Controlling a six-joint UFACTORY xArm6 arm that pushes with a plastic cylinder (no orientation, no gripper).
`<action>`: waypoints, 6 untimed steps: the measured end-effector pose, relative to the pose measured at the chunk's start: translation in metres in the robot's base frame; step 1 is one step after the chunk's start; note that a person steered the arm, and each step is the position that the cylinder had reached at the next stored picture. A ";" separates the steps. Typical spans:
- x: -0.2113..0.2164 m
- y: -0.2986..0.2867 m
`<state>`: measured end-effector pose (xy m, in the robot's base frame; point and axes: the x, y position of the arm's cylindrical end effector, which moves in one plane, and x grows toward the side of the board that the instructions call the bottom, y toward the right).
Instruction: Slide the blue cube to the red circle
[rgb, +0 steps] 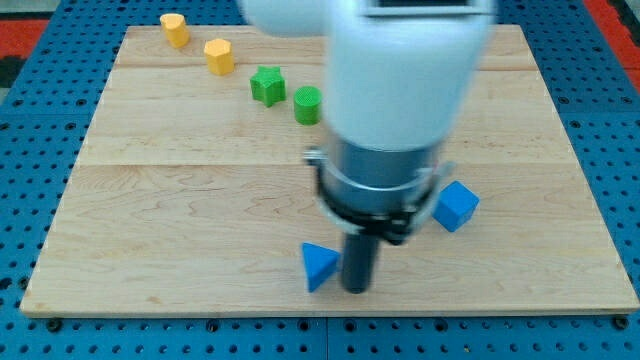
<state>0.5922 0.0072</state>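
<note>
Altogether two yellow blocks (175, 29), two green (267, 85), two blue (456, 206); my tip (357, 288) holds nothing.

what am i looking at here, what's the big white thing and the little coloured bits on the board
The big white and grey shape is a robot arm, seen close up by the one camera; where that camera sits is not on record. The arm has no hand. It ends in a dark rod, and my tip slides on the wooden board to push blocks; nothing is held.

My tip is near the view's bottom, just right of a blue triangle, very close or touching. The blue cube lies up and to the right of it. Further back sit a green star, a green cylinder and two yellow blocks. No red circle shows; the arm hides part of the board.
</note>
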 end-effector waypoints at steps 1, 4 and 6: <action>-0.022 0.037; -0.103 0.218; -0.097 0.119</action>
